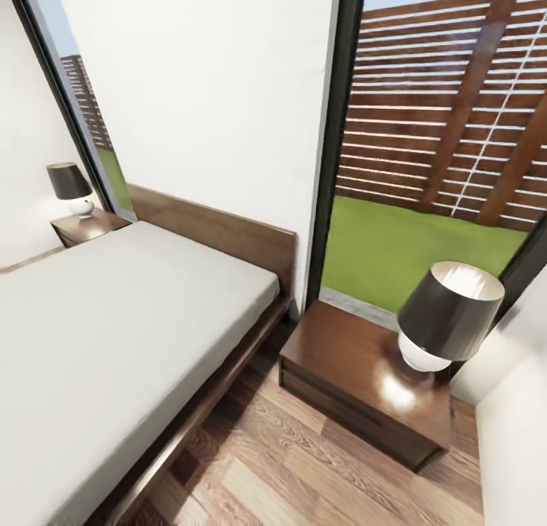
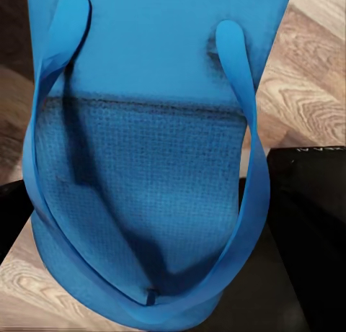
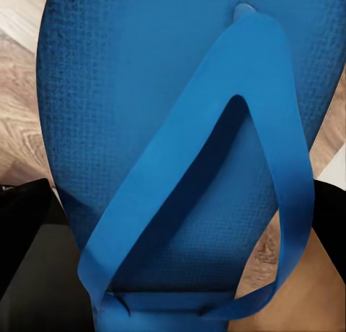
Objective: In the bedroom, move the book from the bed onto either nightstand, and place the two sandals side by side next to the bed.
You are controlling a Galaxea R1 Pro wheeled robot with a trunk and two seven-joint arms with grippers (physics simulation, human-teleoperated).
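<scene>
One bright blue sandal (image 2: pixel 144 166) hangs very close in the left wrist view, strap side up, above the wood floor. It looks held by my left gripper, whose fingers it hides. A second blue sandal (image 3: pixel 122 94) sits just as close in the right wrist view, held the same way by my right gripper. The head view takes in the bed (image 1: pixel 114 336), with its light-grey mattress bare. A dark nightstand (image 1: pixel 342 359) stands right of the bed, and another nightstand (image 1: pixel 87 226) is at its far side. The book is out of view.
A black-shaded lamp (image 1: pixel 448 313) occupies the right part of the near nightstand, and a smaller lamp (image 1: pixel 70 188) stands on the far one. A strip of wood-plank floor (image 1: pixel 304 465) runs between bed and nightstand. A tall window (image 1: pixel 441 131) is behind, and a white wall closes the right edge.
</scene>
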